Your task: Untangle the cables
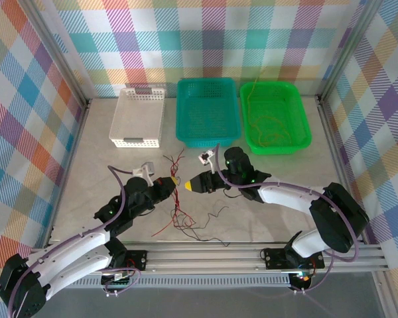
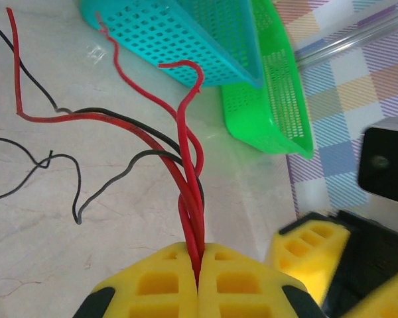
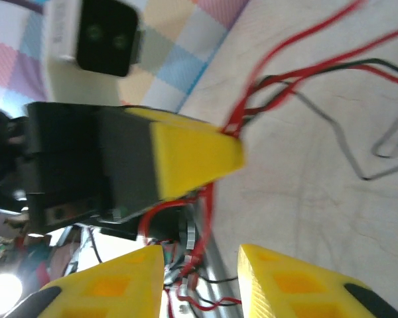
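Top view: both arms lie low and bent inward over the table [image 1: 99,152]. The left gripper [image 1: 173,186] and right gripper [image 1: 191,185] nearly meet tip to tip, with the cables [image 1: 183,222] sprawled beneath, toward the near edge. Left wrist: yellow jaws clamped on red cables. Right wrist: jaws apart, facing the left gripper's tip.

Robot lab cell: aluminium frame [image 1: 252,255], plaid backdrop walls [image 1: 205,40].

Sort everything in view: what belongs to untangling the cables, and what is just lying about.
Job in hand:
- red and black cables, tangled on the table
- left gripper, shut on the cables
- right gripper, open, close beside it

Lying about:
- white basket
- teal basket
- green basket
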